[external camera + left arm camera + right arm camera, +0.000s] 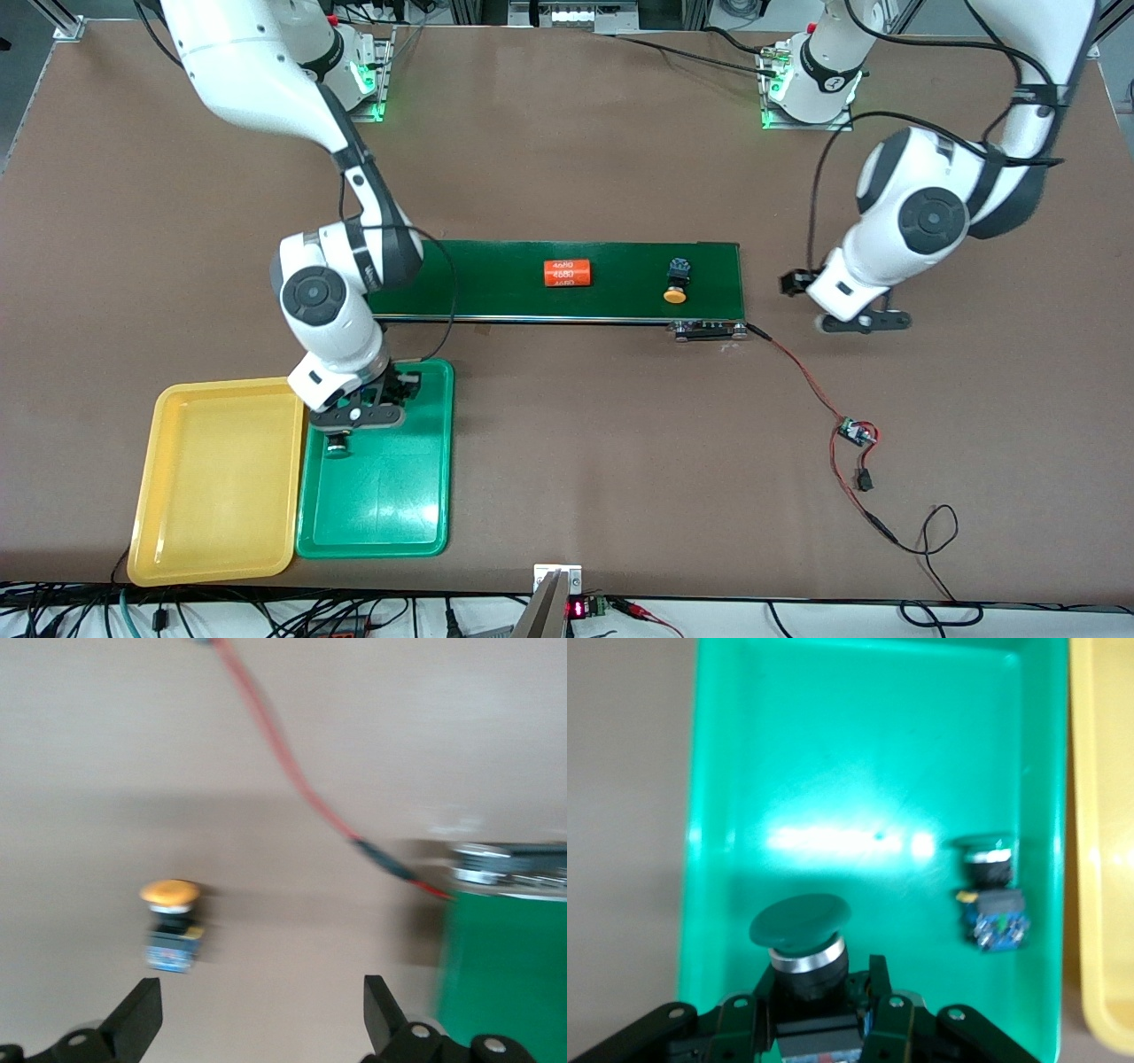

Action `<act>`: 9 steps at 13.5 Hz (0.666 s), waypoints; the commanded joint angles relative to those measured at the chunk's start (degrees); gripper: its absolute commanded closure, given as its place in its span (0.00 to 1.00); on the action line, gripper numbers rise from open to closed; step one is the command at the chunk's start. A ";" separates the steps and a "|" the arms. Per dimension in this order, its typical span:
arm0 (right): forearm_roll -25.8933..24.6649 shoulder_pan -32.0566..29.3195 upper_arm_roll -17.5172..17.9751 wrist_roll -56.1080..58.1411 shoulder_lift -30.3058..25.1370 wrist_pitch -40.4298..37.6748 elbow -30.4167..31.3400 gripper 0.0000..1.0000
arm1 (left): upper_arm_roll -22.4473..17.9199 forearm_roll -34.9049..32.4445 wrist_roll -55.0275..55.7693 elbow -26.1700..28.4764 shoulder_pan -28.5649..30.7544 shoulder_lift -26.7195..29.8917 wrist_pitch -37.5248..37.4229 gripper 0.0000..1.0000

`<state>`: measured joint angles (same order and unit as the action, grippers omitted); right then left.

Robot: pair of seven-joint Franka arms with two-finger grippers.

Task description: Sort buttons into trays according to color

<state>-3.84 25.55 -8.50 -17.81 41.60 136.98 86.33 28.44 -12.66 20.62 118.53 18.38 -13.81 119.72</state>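
In the front view, the right gripper (365,409) hangs over the end of the green tray (390,523) that is closer to the conveyor belt (496,279). Just below it, a green-capped button (337,446) lies in this tray, close to the wall beside the yellow tray (213,478). On the belt, toward the left arm's end, lie an orange cylinder (567,273) and an orange-capped button (677,282). The left gripper (864,321) is over the bare table, just past the end of the belt.

In the left wrist view, the left gripper (263,1014) has its two fingers (137,1014) spread wide with nothing between them. A second orange-capped button (171,926) lies on the table just ahead of one finger. The red wire (283,762) and the belt's end (505,966) are near the second finger.

In the right wrist view, the right gripper (819,997) is closed on a second green-capped button (802,943), cap pointing away from the gripper. It is above the floor of the green tray (850,744). The other green-capped button (990,895) lies on its side in the tray, next to the gripper, near the yellow tray (1103,815).
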 commanded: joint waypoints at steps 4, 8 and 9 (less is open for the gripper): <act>-0.73 0.20 -0.56 0.15 4.98 6.55 -2.22 0.77 | -10.94 -3.60 -20.76 2.04 -0.10 -5.60 3.57 0.00; -0.65 0.12 -0.56 0.49 4.98 6.81 -1.78 0.00 | -11.30 -2.90 -21.67 9.68 -0.01 -5.79 11.47 0.00; -0.65 0.12 -0.56 0.58 4.98 6.81 -1.61 0.00 | -11.30 -2.90 -21.68 11.26 0.16 -5.79 13.85 0.00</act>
<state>-3.84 25.71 -9.02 -17.51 46.29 143.56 85.36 17.21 -15.39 0.26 125.93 18.68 -21.07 129.59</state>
